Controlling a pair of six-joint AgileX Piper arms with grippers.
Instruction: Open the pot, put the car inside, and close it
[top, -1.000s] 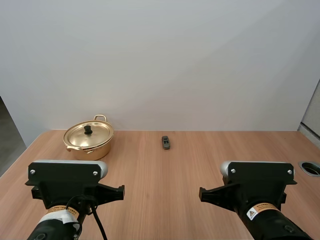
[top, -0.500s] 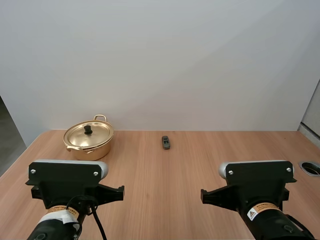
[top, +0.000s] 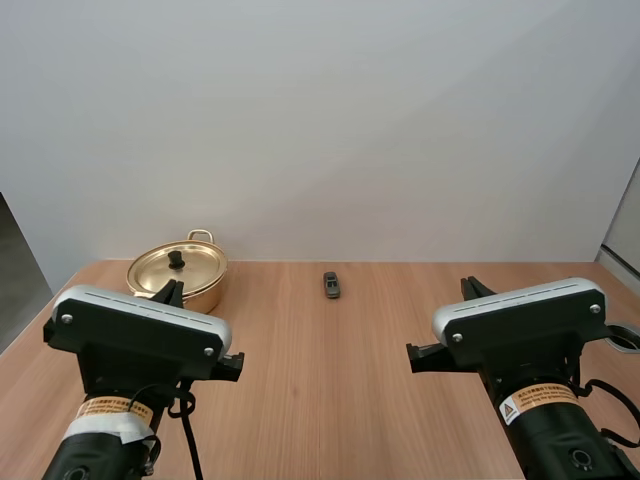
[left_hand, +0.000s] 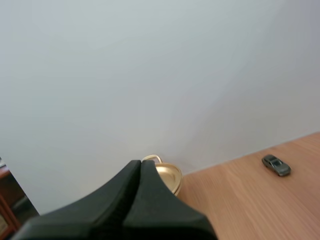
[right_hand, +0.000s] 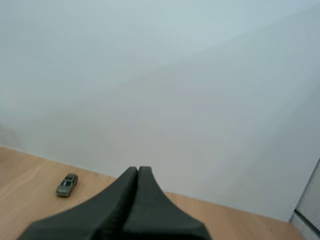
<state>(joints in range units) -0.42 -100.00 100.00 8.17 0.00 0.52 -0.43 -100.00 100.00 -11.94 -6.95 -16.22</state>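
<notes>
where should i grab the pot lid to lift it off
Pinch the small black knob at the centre of the lid, coming straight down from above. It stands upright above the smooth, shallow gold dome, which likely offers little else to catch while it sits on the pot.

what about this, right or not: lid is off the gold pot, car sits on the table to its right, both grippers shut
Not quite: the lid is on the pot, as the high view shows. The car does sit on the table to its right, and the left gripper and right gripper are shut.
</notes>
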